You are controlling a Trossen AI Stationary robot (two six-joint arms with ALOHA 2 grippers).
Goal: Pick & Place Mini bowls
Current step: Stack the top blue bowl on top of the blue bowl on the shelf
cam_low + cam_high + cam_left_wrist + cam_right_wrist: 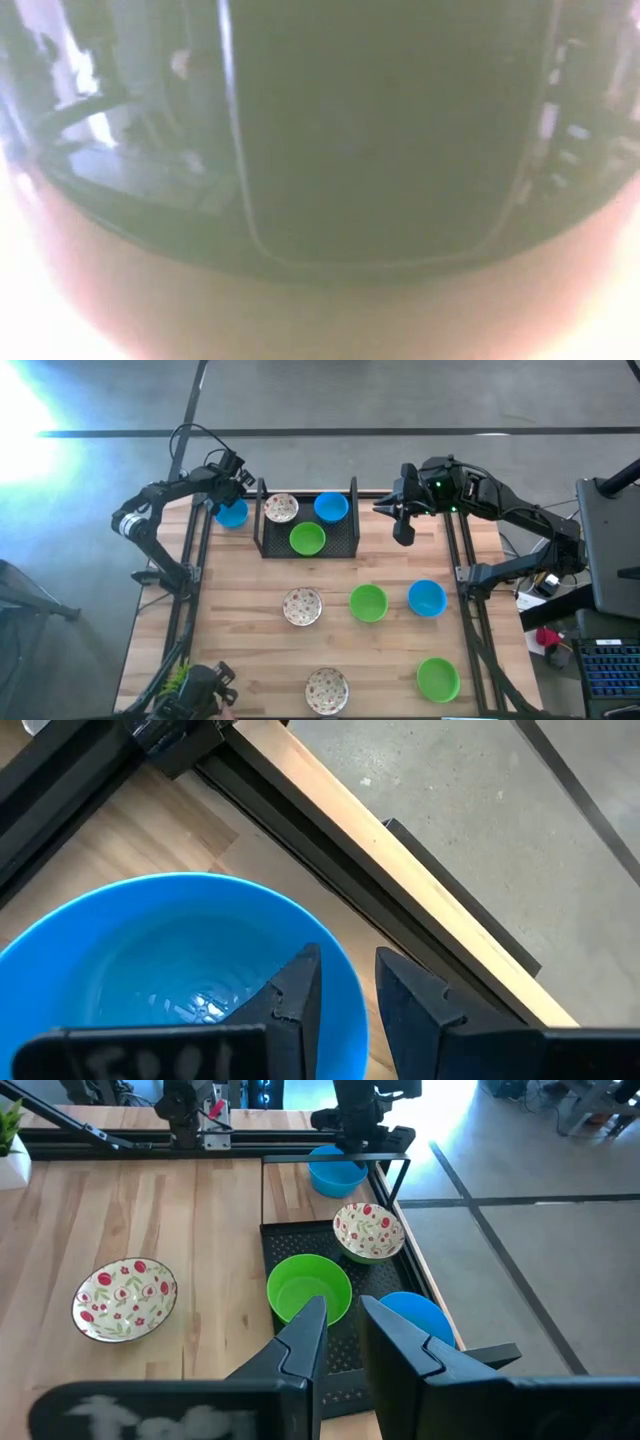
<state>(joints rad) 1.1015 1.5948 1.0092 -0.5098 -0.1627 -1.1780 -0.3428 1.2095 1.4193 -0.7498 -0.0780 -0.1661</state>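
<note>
nine mini bowls, three already in the tray

nine bowls are showing from above: three blue, three green, three white with red speckles. all are small, round and shallow.

the tray (270, 540) is holding one of each: a speckled bowl (281, 509), a blue bowl (331, 507) and a green bowl (307, 539).

the left gripper (345, 995) is open over the rim of another blue bowl (232, 514), just beside the tray's left side at the far edge of the table (240, 620).

five bowls are sitting loose on the table: speckled (302, 606), green (368, 603), blue (427, 598), speckled (327, 688), green (438, 678).

the right gripper (343, 1335) is hanging just right of the tray, its fingers slightly apart, holding nothing.
</note>
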